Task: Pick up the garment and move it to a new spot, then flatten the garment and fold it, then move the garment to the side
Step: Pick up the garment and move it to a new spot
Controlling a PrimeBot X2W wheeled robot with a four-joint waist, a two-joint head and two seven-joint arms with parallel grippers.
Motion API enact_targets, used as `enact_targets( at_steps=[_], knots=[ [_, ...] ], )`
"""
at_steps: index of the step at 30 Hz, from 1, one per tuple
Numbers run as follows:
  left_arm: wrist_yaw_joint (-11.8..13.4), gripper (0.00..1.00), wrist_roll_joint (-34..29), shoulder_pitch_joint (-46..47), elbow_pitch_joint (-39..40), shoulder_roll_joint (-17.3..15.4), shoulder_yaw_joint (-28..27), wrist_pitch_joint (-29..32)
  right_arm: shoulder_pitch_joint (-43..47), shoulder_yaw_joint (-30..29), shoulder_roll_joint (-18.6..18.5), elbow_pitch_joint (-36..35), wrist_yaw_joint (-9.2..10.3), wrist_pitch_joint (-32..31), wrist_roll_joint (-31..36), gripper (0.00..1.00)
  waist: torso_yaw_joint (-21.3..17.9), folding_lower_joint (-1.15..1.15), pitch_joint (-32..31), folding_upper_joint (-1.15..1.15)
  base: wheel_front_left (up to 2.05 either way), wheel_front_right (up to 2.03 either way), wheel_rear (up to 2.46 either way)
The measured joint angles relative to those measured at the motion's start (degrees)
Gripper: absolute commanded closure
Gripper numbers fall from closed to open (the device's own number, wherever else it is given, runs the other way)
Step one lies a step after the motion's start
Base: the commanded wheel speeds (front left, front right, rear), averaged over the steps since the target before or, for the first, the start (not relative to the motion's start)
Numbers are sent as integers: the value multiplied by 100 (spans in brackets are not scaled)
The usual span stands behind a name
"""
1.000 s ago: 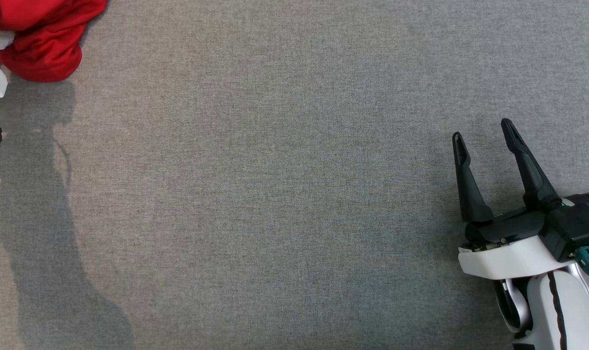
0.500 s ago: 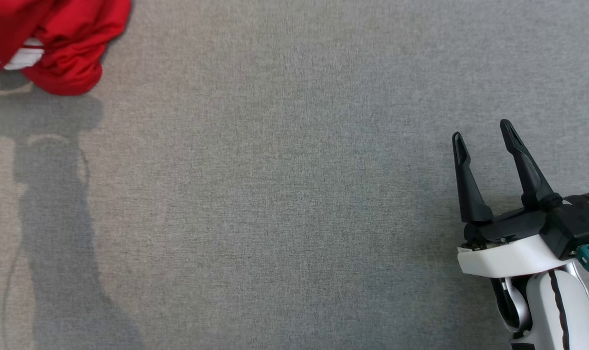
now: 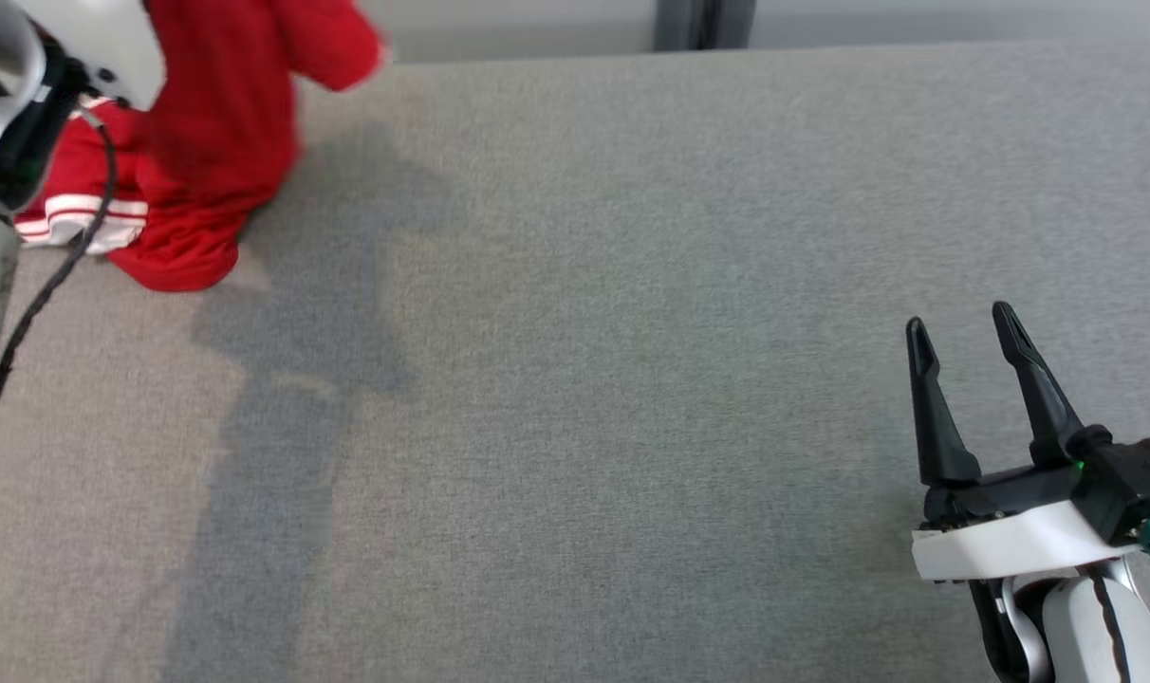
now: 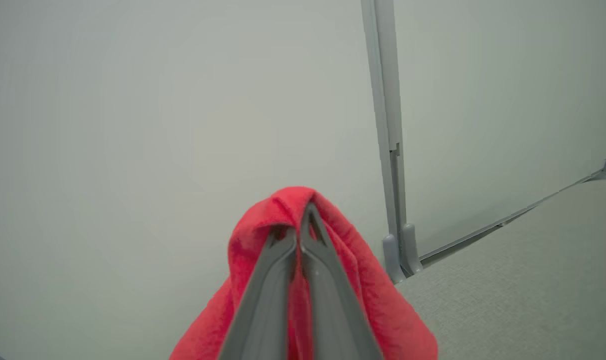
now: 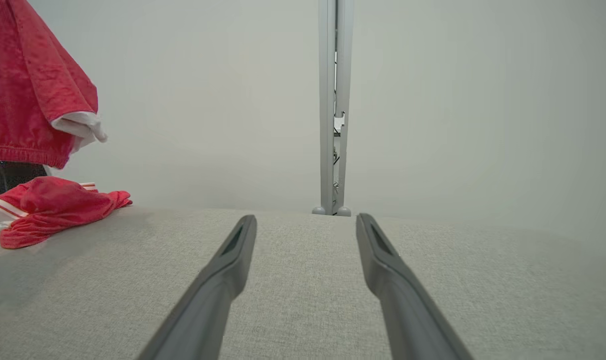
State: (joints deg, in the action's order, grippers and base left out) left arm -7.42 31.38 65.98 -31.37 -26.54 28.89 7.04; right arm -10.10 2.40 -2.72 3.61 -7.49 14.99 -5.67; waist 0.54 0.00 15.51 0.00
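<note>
A wide grey cloth-covered surface [image 3: 584,398] spreads beneath both grippers, with a plain pale wall [image 5: 208,100] behind it. A red garment [image 3: 214,142] sits well apart from the right gripper's jaws, ahead of them and far off to their left. It is raised off the surface and hangs in a loose drape. A second red garment lies crumpled on the grey cloth just below, showing a hem with white stripes [image 3: 82,213].

The left gripper [image 4: 299,225] has hold of the raised garment. Its two dark fingers are pressed together with a fold of red cloth pinched between them, and more cloth drapes over the tips and falls down either side of the jaws. The pale left arm [image 3: 6,123] is just beside the hanging cloth.

The right gripper [image 3: 959,321] is low over the surface with its jaws spread wide and nothing between them; bare grey cloth lies between and ahead of the fingers. They do not touch the surface.

A thin grey post [image 5: 334,100] stands upright against the wall, straight ahead of the right jaws. A black cable [image 3: 53,275] trails down from the left arm, passing the striped hem
</note>
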Motion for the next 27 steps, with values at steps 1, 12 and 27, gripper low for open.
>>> enact_targets(
  at_steps=[1,12,27],
  knots=[
    [0,100,69,3,114,16,94,2,40,-27,0,8,0,0,-25,0,-34,0,-75,0,0,0,0],
    [0,100,764,-402,1213,767,1022,-108,360,-402,-2,44,0,0,-115,0,-474,0,-544,0,0,0,0],
    [0,100,1045,-1508,-804,1909,1880,-1325,218,-244,-1,33,0,0,-213,0,-922,0,-203,0,0,0,0]
  ],
)
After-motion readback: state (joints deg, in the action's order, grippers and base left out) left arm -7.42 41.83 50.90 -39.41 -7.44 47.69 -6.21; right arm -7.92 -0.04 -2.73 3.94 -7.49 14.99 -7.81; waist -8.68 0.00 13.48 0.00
